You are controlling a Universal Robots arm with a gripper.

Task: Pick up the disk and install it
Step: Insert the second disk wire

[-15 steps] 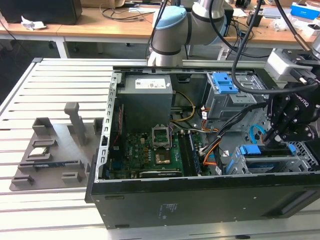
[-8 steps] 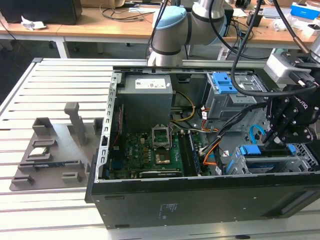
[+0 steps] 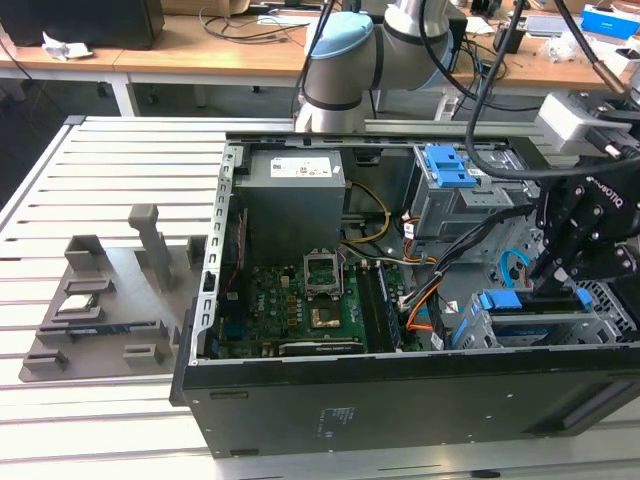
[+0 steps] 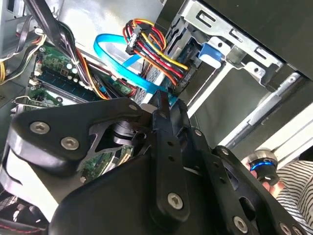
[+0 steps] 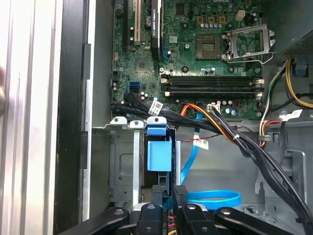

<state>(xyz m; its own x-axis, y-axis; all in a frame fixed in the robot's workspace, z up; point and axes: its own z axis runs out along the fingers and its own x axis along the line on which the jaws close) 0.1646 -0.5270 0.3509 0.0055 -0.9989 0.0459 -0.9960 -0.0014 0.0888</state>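
Observation:
The disk (image 3: 500, 300) stands on edge in the grey metal drive cage (image 3: 590, 325) at the front corner of the open computer case, on the exterior view's right. Its bright blue bracket (image 5: 159, 154) faces up between the cage rails in the first wrist view. My gripper (image 3: 553, 285) is directly over it. The black fingers (image 5: 179, 193) are nearly closed above the disk's blue-edged end, and the second wrist view shows the fingertips of the gripper (image 4: 164, 105) in front of the blue flat cable. The rest of the disk's body is hidden in the cage.
A blue-latched bay (image 3: 450, 165), a power supply (image 3: 295, 190) and the motherboard (image 3: 300, 300) fill the case. Cable bundles (image 5: 230, 134) and a blue flat cable (image 5: 215, 198) lie beside the cage. A grey fixture (image 3: 100, 290) sits on the slotted table. A striped sleeve (image 4: 298, 181) is close.

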